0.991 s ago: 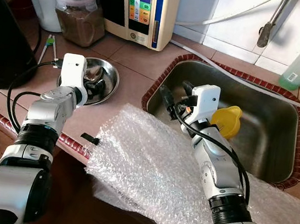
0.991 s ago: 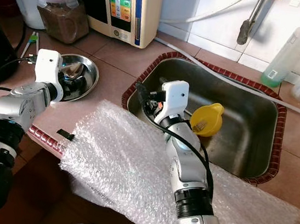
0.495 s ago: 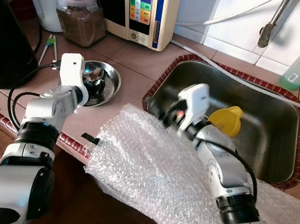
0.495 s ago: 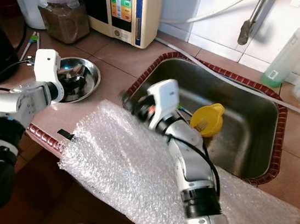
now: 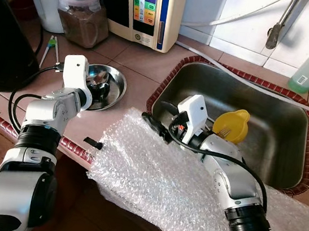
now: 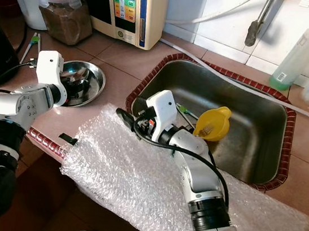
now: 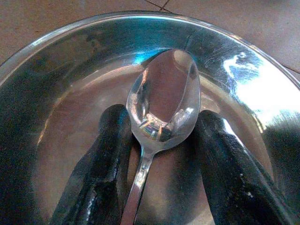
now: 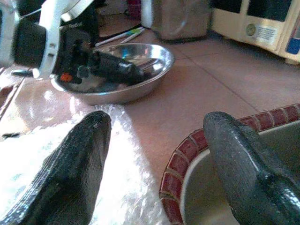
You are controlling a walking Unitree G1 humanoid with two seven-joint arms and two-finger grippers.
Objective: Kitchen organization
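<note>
Swung leftward, the right gripper (image 6: 125,110) now hovers, fingers spread, over the bubble wrap (image 6: 135,175).
Left gripper (image 7: 157,154) straddles the spoon (image 7: 161,108), unclenched, its bowl pointing away along the fingers inside the steel bowl (image 7: 56,56).

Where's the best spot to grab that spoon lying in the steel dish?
Probably the neck of the spoon, just below its bowl, coming from above. It lies flat in the steel dish, so side access is poor; the left gripper already has its fingers straddling it.
</note>
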